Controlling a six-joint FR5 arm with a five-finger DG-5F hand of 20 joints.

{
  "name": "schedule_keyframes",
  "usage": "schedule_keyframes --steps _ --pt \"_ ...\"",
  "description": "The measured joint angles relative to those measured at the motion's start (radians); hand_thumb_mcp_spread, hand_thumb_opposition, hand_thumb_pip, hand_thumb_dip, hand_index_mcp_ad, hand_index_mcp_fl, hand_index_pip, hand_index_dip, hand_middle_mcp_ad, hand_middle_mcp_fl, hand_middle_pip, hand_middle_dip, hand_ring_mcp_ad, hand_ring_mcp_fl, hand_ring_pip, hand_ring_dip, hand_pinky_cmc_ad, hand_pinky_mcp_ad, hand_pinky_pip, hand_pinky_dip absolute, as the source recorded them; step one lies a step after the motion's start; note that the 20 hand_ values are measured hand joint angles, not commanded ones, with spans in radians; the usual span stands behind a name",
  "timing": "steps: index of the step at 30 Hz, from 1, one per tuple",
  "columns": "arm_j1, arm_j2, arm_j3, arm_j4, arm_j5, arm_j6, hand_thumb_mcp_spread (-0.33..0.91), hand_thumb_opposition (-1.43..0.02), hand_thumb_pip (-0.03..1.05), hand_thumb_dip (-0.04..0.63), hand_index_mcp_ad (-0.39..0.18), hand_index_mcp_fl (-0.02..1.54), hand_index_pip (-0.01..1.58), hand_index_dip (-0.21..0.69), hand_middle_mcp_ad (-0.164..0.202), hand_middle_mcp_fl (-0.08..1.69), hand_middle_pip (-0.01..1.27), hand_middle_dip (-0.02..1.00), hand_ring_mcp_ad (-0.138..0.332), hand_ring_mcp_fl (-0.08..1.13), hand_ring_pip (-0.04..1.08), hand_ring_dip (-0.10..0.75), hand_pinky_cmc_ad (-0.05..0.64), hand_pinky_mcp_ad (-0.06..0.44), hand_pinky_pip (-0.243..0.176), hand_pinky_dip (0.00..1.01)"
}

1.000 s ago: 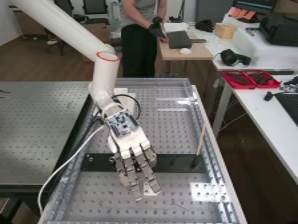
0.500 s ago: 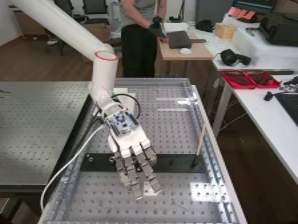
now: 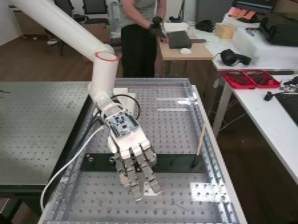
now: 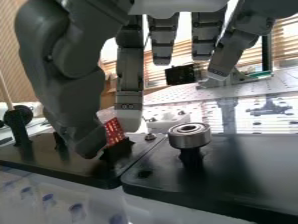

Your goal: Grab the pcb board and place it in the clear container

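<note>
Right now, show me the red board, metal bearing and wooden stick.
Red board [image 4: 114, 132]: wrist view, on its red face.
Metal bearing [image 4: 190, 138]: wrist view, on its outer side.
Wooden stick [image 3: 201, 140]: high view, middle of its shaft.

Even indoor light fills the high view, fairly bright across the perforated bench [image 3: 166, 202], with hard white glare patches toward the view's right side of it and the floor [image 3: 236, 145] beyond its edge sunk in brown shadow. The wrist view is strongly backlit: light pours through slatted blinds [image 4: 287, 40] (nearly burnt out to white in places), leaving the hand [image 3: 133, 143] dark. A metal bearing [image 4: 189, 134] glints, and soft shadow dulls the black plate [image 4: 266, 152].
</note>
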Motion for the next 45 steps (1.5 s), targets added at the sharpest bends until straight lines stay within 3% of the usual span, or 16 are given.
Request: schedule_keyframes --steps 27,45 --pt "-0.004 0.022 -0.010 0.035 -0.010 -0.029 0.43 -0.91 0.58 0.262 -0.003 0.39 1.52 0.157 0.075 0.01 0.13 0.11 0.211 0.00 0.10 0.009 0.328 0.175 -0.122 0.62" --pt "0.005 0.100 -0.054 0.107 -0.023 -0.112 0.43 -0.91 0.58 0.262 -0.003 0.39 1.52 0.157 0.075 0.01 0.13 0.11 0.211 0.00 0.10 0.009 0.328 0.175 -0.122 0.62"
